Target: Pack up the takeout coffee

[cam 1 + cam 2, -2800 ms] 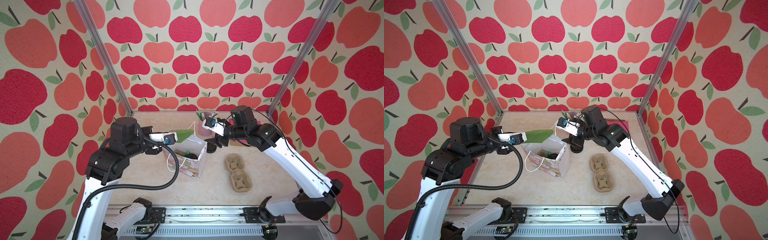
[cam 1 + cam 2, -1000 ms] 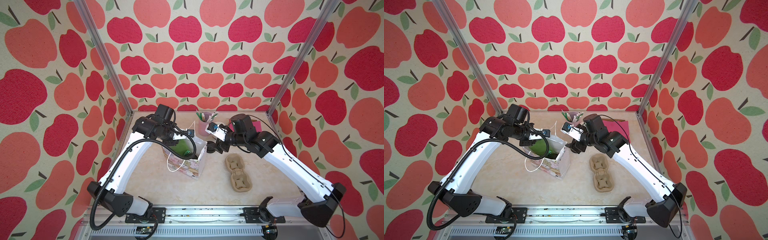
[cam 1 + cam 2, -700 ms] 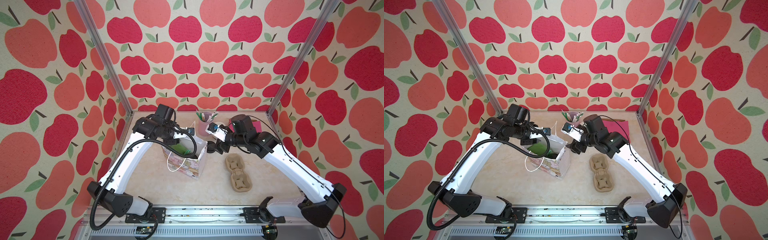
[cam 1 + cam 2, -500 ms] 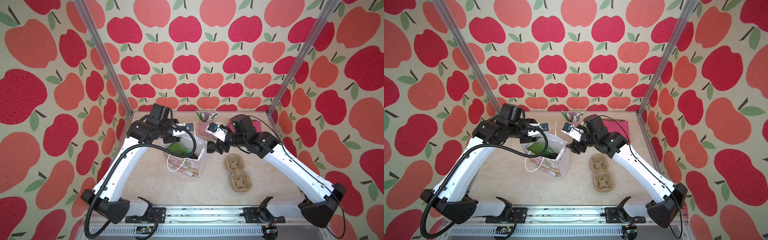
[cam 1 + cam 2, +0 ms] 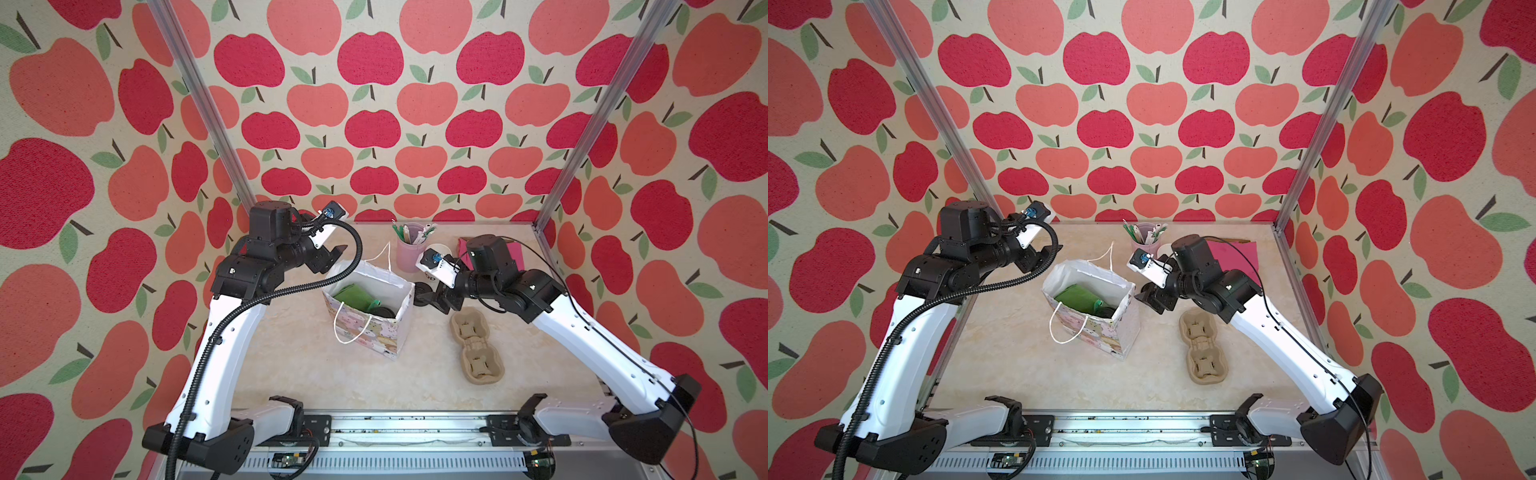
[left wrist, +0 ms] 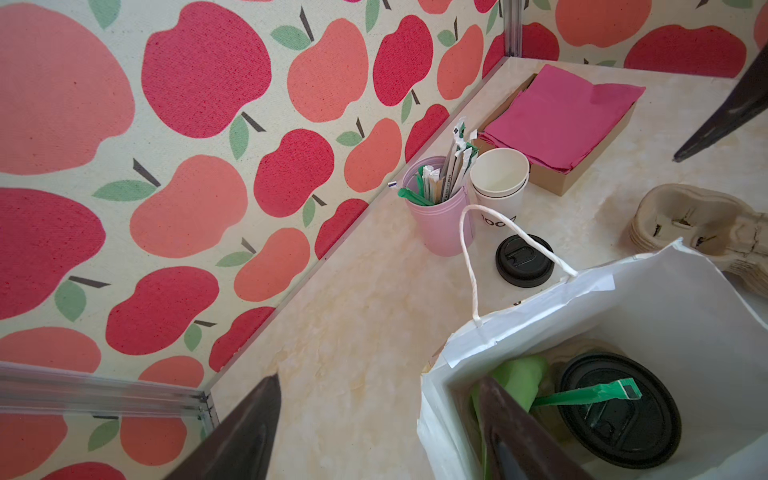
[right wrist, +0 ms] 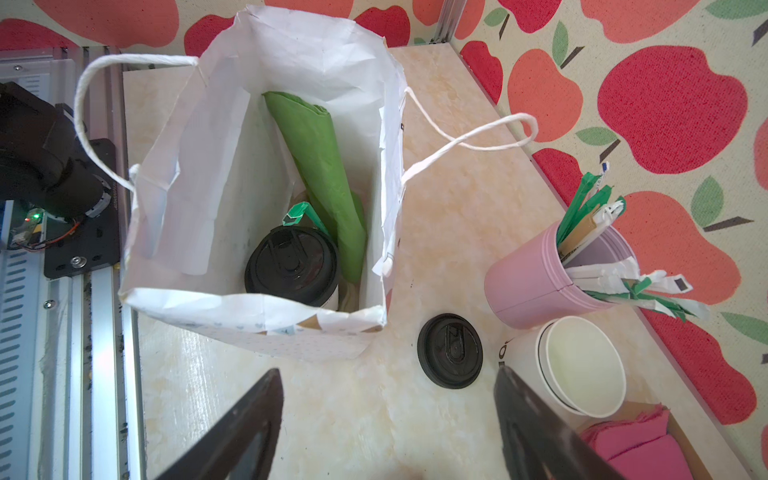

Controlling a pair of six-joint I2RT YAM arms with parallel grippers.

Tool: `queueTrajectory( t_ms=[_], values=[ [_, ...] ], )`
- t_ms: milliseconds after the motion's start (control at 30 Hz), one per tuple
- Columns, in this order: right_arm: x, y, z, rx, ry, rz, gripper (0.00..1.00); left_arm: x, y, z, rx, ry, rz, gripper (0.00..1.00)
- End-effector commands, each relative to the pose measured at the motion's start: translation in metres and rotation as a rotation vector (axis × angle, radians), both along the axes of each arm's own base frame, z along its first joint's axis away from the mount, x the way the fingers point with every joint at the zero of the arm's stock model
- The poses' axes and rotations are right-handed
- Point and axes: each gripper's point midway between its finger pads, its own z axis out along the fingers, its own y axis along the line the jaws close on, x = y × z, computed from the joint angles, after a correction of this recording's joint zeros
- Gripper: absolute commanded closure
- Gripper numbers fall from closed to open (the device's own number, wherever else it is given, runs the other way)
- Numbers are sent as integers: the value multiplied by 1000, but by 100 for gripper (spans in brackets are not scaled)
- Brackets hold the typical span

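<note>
The takeout coffee (image 7: 291, 270), a white cup under a black sip lid (image 6: 619, 409), stands inside the open white paper bag (image 5: 370, 336) (image 5: 1096, 332). A rolled green napkin (image 7: 320, 145) (image 5: 353, 293) leans beside it, and a green stirrer (image 6: 590, 395) lies across the lid. My left gripper (image 5: 332, 257) (image 6: 378, 382) hangs open and empty above the bag's far left corner. My right gripper (image 5: 422, 296) (image 7: 386, 374) is open over bare table just right of the bag, holding nothing.
A pink stirrer holder (image 5: 409, 249) (image 7: 528, 282), stacked open white cups (image 7: 577, 365) and a loose black lid (image 7: 450, 351) stand behind the bag. A box of pink napkins (image 6: 557, 112) sits at the back right. The pulp carrier (image 5: 473, 345) lies right of the bag.
My left gripper opened, let the green napkin go into the bag and drew back up and to the left. The right arm has barely moved.
</note>
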Motion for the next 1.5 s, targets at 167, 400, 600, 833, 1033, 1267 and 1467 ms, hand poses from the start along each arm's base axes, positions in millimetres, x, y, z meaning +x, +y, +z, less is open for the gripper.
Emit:
queueTrajectory(
  t_ms=[167, 400, 600, 833, 1033, 1267, 1467],
  values=[
    [3, -11, -29, -16, 82, -104, 18, -3, 9, -46, -124, 324, 142, 31],
    [17, 0, -52, 46, 138, -178, 16, 4, 19, -74, -120, 442, 227, 38],
    [30, 13, -69, 82, 191, -224, 14, 3, 20, -81, -165, 469, 250, 38],
    [51, 18, -79, 57, 176, -286, 13, 3, 27, -80, -190, 445, 276, 31],
    [67, 26, -84, 57, 160, -308, 12, 7, 34, -74, -256, 413, 313, 22],
    [86, 40, -86, 60, 174, -320, 12, 10, 45, -68, -302, 373, 358, 12],
    [98, 52, -89, 72, 208, -320, 11, 15, 58, -61, -361, 331, 408, 7]
  ],
)
